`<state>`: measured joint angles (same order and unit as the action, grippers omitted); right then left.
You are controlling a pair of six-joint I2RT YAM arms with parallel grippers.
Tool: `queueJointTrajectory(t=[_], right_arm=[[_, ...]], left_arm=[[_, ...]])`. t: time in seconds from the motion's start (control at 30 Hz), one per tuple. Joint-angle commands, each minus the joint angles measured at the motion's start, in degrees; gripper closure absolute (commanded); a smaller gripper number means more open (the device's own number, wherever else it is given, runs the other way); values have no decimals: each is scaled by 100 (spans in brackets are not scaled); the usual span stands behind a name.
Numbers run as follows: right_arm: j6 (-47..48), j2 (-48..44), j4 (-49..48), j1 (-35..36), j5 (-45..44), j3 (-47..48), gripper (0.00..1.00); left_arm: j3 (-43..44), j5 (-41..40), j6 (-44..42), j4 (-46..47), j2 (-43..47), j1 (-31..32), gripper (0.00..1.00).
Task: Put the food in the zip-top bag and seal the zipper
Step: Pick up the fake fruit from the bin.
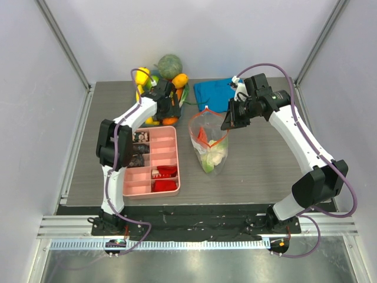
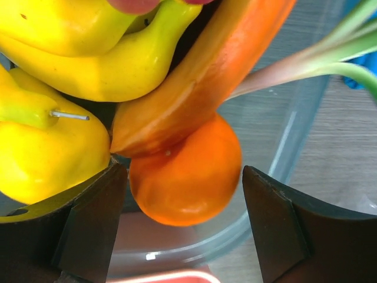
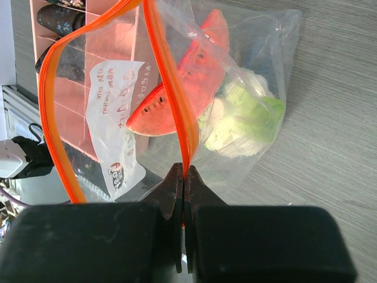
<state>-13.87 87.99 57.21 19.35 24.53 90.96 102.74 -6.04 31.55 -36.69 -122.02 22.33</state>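
My left gripper is open, its jaws either side of an orange, with a gap on the right. The orange lies in a clear tub, under a carrot and beside yellow produce. From above, the left gripper is at the food pile at the back. The zip-top bag stands mid-table with its mouth open. It holds a watermelon slice and green leaves. My right gripper is shut on the orange-red zipper and holds the bag's mouth up.
A pink compartment tray with small dark and red pieces lies left of the bag. A folded blue cloth is at the back, behind the bag. A green round fruit and another orange top the pile.
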Motion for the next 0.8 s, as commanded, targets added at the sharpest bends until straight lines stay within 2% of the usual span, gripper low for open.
queueJointTrajectory(t=[0.0,0.13,0.23,0.27,0.43,0.77], right_arm=[[16,-176,-149,16,-1,45,99],[7,-159,-149,25,16,45,99],[16,-168,-140,16,16,80,99],[16,-159,-131,16,16,89,99],[42,-141,-131,25,-1,106,99],[16,-53,-158,25,-19,168,99]], left_arm=[[237,-301,53,-5,-226,-9,18],[282,-310,114,-67,-305,-27,18],[282,-204,106,-49,-235,-27,27],[264,-109,97,-49,-174,-27,35],[273,-20,18,-198,564,-27,49],[501,279,-307,-462,1672,17,50]])
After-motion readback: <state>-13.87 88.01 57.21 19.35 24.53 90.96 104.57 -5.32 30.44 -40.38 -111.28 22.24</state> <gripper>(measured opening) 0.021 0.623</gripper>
